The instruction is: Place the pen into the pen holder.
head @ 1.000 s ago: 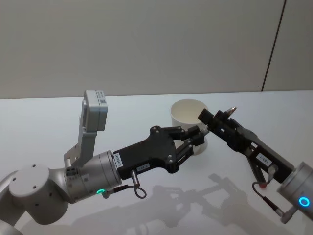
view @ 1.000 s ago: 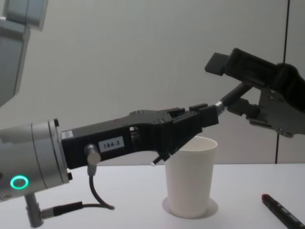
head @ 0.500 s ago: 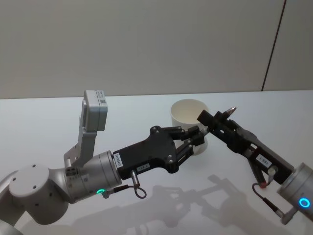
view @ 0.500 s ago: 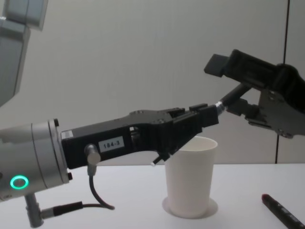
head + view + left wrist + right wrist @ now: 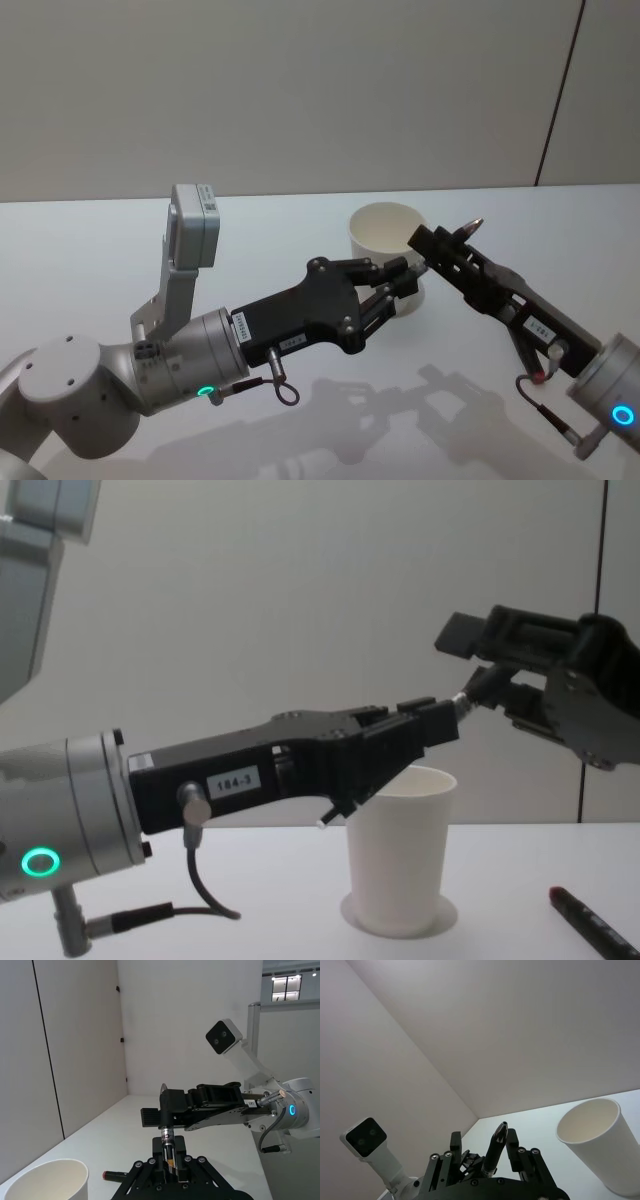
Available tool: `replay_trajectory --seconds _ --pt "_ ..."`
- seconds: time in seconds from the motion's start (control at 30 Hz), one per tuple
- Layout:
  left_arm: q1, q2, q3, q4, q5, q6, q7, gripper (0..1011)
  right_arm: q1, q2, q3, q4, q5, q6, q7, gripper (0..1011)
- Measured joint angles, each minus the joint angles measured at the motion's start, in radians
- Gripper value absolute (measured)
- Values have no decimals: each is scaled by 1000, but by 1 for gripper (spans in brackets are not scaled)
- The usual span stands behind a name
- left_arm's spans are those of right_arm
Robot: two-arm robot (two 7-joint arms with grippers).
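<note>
The left gripper (image 5: 406, 272) reaches in from the robot's left. Its black fingers are pinched tight on the lower end of a slim black pen (image 5: 168, 1141) with a pointed tip, holding it up in the air. The right gripper (image 5: 436, 243) meets it from the other side, fingers spread either side of the shaft with gaps showing. Just below and beside them a plain white paper cup (image 5: 400, 850) stands upright, toward the far edge of the white table (image 5: 100, 260). A black marker (image 5: 590, 927) with a red end lies flat toward the table's right side, apart from the cup.
</note>
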Motion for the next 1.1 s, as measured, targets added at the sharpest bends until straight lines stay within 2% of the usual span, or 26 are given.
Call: replay_trajectory --seconds 0.07,0.17,0.2,0.23,0.27,0.33,0.43,0.53,0.93,1.0,1.1 --pt "0 0 0 0 0 0 0 139 0 0 0 0 0 0 0 509" --pt "0 0 0 0 0 0 0 140 0 0 0 0 0 0 0 429" --pt "0 0 0 0 0 0 0 140 0 1 -1 0 0 0 0 366" --pt "0 0 0 0 0 0 -1 140 0 1 -1 0 0 0 0 366" --pt "0 0 0 0 0 0 -2 140 0 1 -1 0 0 0 0 305" --pt "0 0 0 0 0 0 -2 140 0 1 -1 0 0 0 0 273" --pt "0 0 0 0 0 0 -2 140 0 1 -1 0 0 0 0 152" --pt "0 0 0 0 0 0 -2 140 0 1 -1 0 0 0 0 116" --pt "0 0 0 0 0 0 -1 140 0 2 -1 0 0 0 0 116" --pt "0 0 0 0 0 0 -1 152 0 2 -1 0 0 0 0 116" --pt "0 0 0 0 0 0 0 223 0 2 -1 0 0 0 0 116"
